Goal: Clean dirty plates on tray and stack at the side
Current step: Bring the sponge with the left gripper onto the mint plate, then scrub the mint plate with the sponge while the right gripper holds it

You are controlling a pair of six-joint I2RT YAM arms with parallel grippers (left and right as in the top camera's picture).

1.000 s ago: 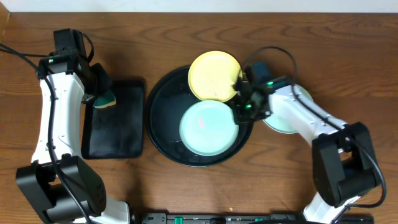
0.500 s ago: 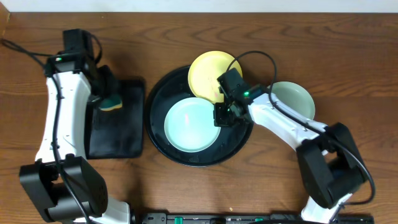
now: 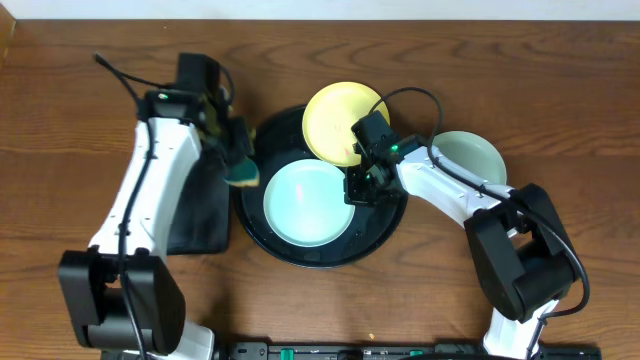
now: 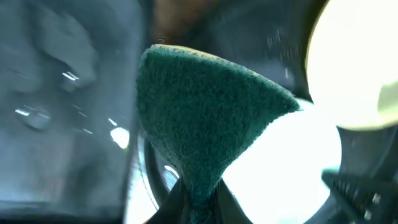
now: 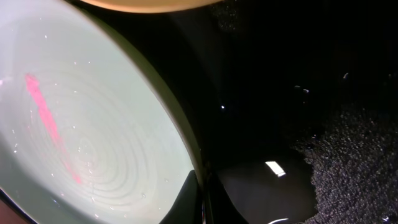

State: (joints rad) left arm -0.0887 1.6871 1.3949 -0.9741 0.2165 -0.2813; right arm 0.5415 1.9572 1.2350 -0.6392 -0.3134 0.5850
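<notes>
The round black tray [image 3: 380, 225] holds a mint-green plate [image 3: 305, 200] with a pink smear [image 5: 46, 118] and a yellow plate [image 3: 335, 120] leaning on its far rim. A mint-green bowl [image 3: 475, 155] lies on the table at the right. My right gripper [image 3: 358, 190] is shut on the right rim of the mint-green plate in the tray [image 5: 200, 193]. My left gripper [image 3: 238, 160] is shut on a green sponge [image 3: 243, 177], also in the left wrist view [image 4: 205, 118], and holds it over the tray's left rim, beside that plate.
A rectangular black tray [image 3: 195, 215] lies left of the round tray, partly under my left arm. The wooden table [image 3: 560, 100] runs to a wall at the far edge.
My left arm has swung right with the sponge, from over the rectangular tray to the round tray's left rim. My right gripper and the plate have stayed nearly still since half a second ago.
</notes>
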